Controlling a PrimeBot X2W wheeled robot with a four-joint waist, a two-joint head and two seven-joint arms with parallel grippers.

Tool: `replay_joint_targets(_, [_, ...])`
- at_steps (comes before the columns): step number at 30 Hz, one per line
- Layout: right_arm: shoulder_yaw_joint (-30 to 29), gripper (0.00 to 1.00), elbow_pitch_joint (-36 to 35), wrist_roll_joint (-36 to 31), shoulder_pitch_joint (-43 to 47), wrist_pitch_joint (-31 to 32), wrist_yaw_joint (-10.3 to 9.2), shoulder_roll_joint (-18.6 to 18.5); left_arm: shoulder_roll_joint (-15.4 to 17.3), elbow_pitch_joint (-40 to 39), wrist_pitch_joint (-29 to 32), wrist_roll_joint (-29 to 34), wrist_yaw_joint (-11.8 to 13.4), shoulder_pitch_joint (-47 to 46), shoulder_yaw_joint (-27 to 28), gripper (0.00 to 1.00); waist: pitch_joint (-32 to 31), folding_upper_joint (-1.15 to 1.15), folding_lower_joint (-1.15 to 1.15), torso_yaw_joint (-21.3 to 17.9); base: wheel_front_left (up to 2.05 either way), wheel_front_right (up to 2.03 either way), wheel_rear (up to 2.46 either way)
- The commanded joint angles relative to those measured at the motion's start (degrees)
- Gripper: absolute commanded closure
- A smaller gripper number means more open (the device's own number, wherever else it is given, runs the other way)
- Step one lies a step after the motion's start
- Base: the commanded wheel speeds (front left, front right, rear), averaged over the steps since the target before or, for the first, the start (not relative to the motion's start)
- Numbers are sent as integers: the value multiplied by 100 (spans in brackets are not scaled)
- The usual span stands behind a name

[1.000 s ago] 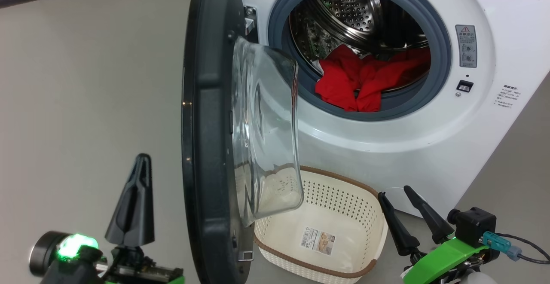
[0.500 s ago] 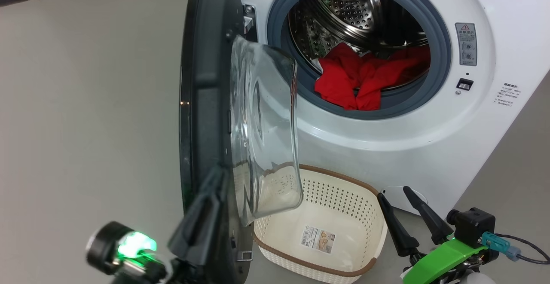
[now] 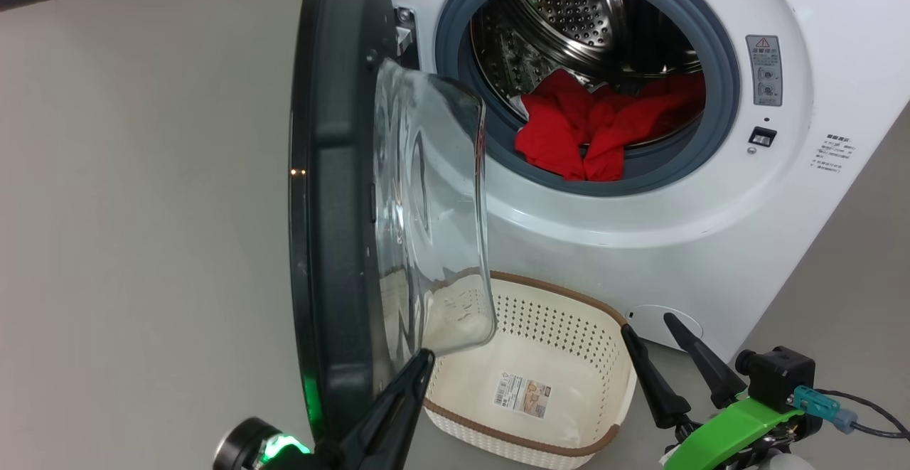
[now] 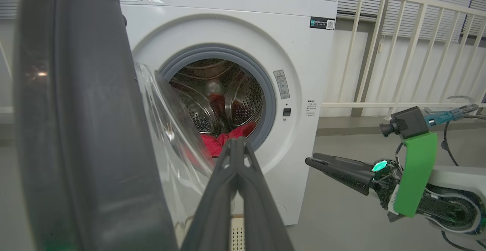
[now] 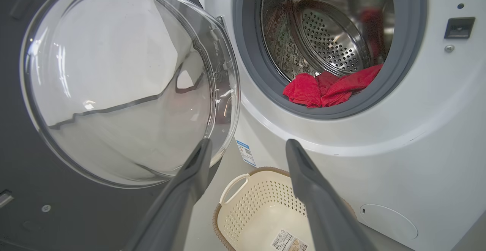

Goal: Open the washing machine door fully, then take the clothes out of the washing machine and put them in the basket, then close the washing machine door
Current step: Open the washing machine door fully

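Observation:
The washing machine (image 3: pixel 640 228) stands with its door (image 3: pixel 334 207) swung out, edge-on in the head view, glass bowl toward the drum. Red clothes (image 3: pixel 597 129) lie at the drum's front lip, over the grey ring. The cream basket (image 3: pixel 569 296) sits on the floor below the opening, with just a paper label inside. My left gripper (image 3: pixel 423 360) is shut with nothing in it, its tip just below the glass bowl on the door's inner side. In the left wrist view that gripper (image 4: pixel 236 142) points at the clothes (image 4: pixel 212 144). My right gripper (image 3: pixel 645 322) stands open beside the basket's right end. The right wrist view puts it (image 5: pixel 247 143) above the basket (image 5: pixel 258 201).
Grey floor lies left of the door and right of the machine. A white railing (image 4: pixel 398 53) runs behind the machine on its right. The door's black rim (image 4: pixel 76 129) rises close on my left gripper's left. A cable (image 3: pixel 867 413) trails from my right wrist.
My left gripper has swept right, from the floor side of the door, across its lower edge, to the inner side under the glass bowl. The right gripper has stayed put.

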Motion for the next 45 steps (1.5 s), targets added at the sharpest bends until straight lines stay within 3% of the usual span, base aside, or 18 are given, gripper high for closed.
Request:
replay_joint_targets(1, [127, 0, -110, 47, -82, -70, 9, -60, 14, -7, 39, -106, -17, -95, 136, 100, 4, 0, 0, -10, 0, 0, 0])
replay_joint_targets(19, [192, 0, -78, 105, -87, -70, 9, -59, 13, 1569, -237, -672, 92, -110, 391, 100, 1, 0, 0, -19, 0, 0, 0])
replay_joint_targets(45, [97, 0, -66, 91, -52, -70, 9, -9, 462, 1703, -373, -1089, 586, -142, 1403, 100, 100, 0, 0, 155, 0, 0, 0])
